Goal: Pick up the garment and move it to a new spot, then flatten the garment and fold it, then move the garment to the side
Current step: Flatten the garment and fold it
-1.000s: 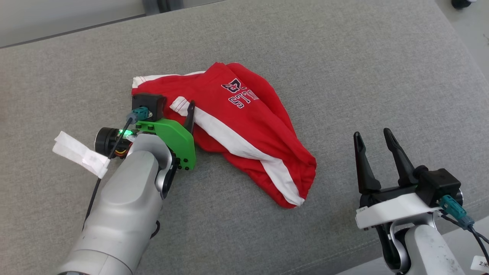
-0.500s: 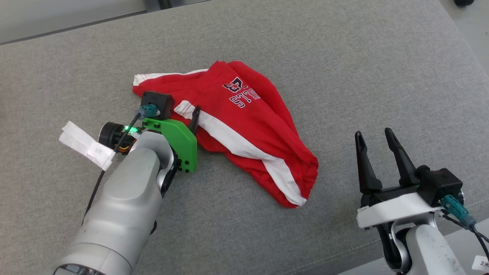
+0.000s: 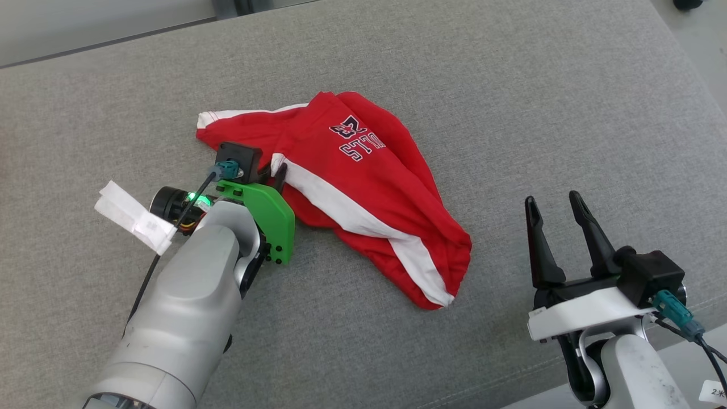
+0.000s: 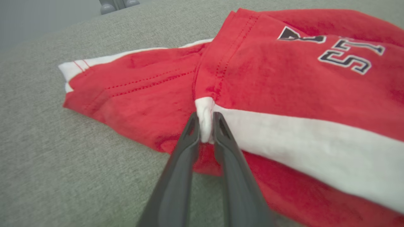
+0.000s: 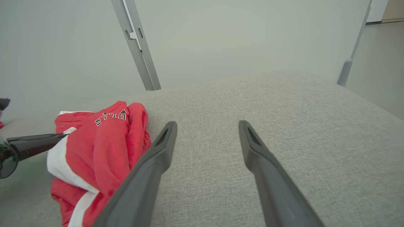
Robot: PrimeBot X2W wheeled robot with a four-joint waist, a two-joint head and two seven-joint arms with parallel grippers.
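Note:
A crumpled red garment (image 3: 363,187) with white stripes and dark lettering lies on the grey cushion (image 3: 511,85). My left gripper (image 3: 277,168) is at the garment's left side, shut on the end of a white stripe. In the left wrist view the left gripper (image 4: 205,126) pinches that white fold (image 4: 204,113) between its fingers. My right gripper (image 3: 550,210) stands open at the lower right, apart from the garment, with nothing between its fingers. In the right wrist view the garment (image 5: 104,142) lies left of the open right gripper (image 5: 206,126).
The grey cushion's front edge (image 3: 670,335) runs just below my right gripper, with pale floor beyond. A grey wall (image 5: 221,37) and metal frame posts (image 5: 139,47) stand behind the cushion. Bare cushion spreads to the right and far side of the garment.
My left gripper has moved a little back and right onto the white stripe and shut on it. The right gripper has stayed put.

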